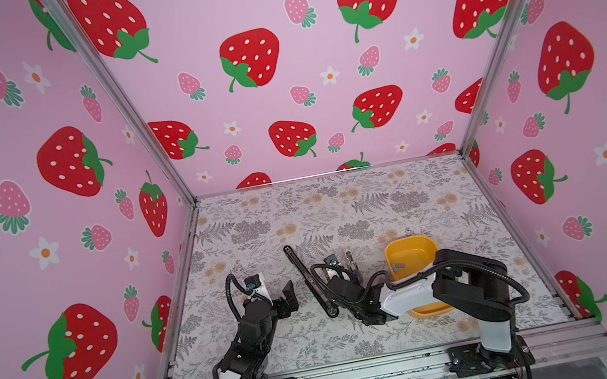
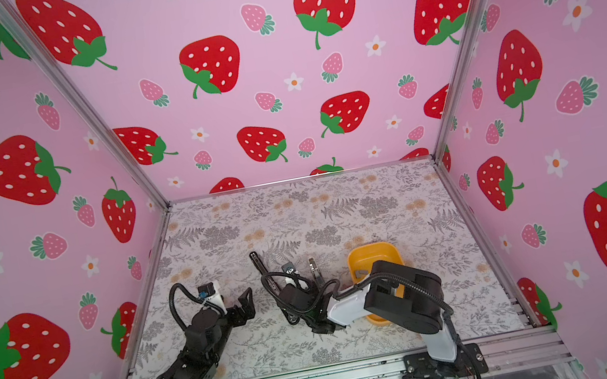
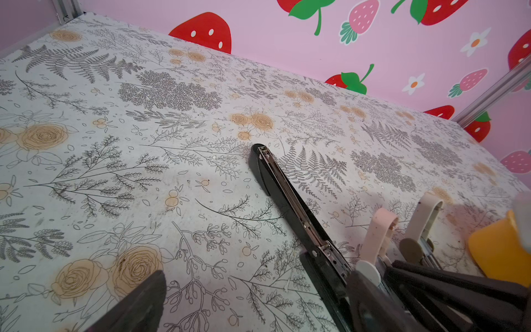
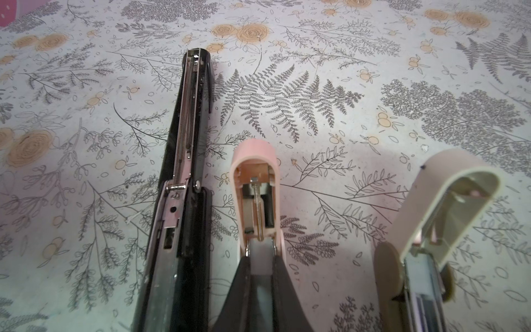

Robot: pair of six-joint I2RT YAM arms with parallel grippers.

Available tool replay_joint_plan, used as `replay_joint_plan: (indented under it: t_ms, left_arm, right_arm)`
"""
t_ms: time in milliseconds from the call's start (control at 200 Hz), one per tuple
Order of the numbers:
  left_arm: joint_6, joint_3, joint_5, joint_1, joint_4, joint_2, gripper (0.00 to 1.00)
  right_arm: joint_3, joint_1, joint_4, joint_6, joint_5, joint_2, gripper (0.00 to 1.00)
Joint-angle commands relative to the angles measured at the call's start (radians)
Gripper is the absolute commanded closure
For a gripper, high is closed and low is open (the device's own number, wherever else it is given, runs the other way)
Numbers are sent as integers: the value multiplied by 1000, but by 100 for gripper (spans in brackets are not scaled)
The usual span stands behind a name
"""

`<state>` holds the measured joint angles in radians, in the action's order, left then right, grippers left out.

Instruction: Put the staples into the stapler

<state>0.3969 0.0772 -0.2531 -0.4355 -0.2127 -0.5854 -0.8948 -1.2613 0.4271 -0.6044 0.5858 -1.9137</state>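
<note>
The staple strip [image 4: 260, 264], flat and grey, lies with its long axis in line with the pink stapler [image 4: 255, 184], at the near end of that stapler's open channel, just behind the tip of its spring rod. The right gripper [image 4: 260, 258] is clenched on it, one dark finger on each side. The pink stapler lies opened on the floral surface [image 1: 339, 209], its raised lid pointing toward the back wall. It sits between the long black stapler [image 1: 307, 278], also open and angled slightly left toward the back, and the cream stapler [image 4: 448, 207], whose lid tilts up. All three run roughly parallel, near each other but apart. A second staple strip [image 1: 397, 266] lies inside the yellow bin [image 1: 409, 248], to the right of the staplers. The right arm [image 1: 405, 295] rises from its base at the front right, bends over the bin and reaches leftward and down, wrist low above the pink stapler. The left gripper [image 1: 290, 298] hangs just left of the black stapler, fingers released and spread wide, holding nothing, forearm sloping up from the front left.
</note>
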Motion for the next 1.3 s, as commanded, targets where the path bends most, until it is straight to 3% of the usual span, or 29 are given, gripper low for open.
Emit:
replay_joint_plan:
  t_ms: [0,215,660,895,1291]
  left_arm:
    - [6,23,-10,3,-20,6,1]
    - [5,24,-10,3,-20,6,1]
    - [5,23,-11,3,-20,5,1]
    - [6,25,-13,3,-21,1,1]
    - [6,26,-14,3,-22,-4,1]
  right_arm:
    - [20,-6,21,9,0,2,93]
    - [26,-6,27,17,-1,5,93]
    - [75,-3,125,181,-42,90,93]
    - [124,17,215,240,-120,94,93]
    - [140,40,256,264,-164,78,93]
